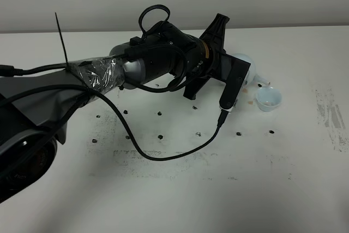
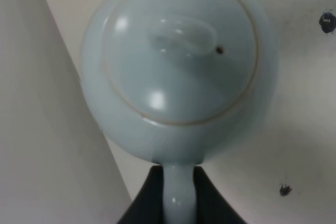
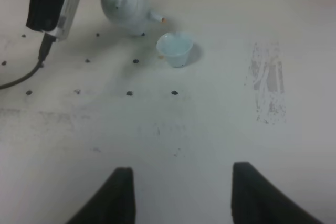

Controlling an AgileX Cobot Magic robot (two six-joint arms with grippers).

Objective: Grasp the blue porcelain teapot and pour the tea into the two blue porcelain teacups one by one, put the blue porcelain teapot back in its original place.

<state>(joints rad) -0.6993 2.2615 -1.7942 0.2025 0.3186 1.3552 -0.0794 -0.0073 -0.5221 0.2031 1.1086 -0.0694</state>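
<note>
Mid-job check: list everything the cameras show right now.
teapot: one, pale blue, lid on, held by its handle, spout towards the teacup
teacup: one in view, pale blue, upright on the table just past the spout; no second one seen
table: one, white, dotted with dark marks, scuffed at the right
cable: one, black, looping from the left wrist over the table
left gripper: black, shut on the teapot handle
right gripper: black, open, holding nothing, over bare table
</note>
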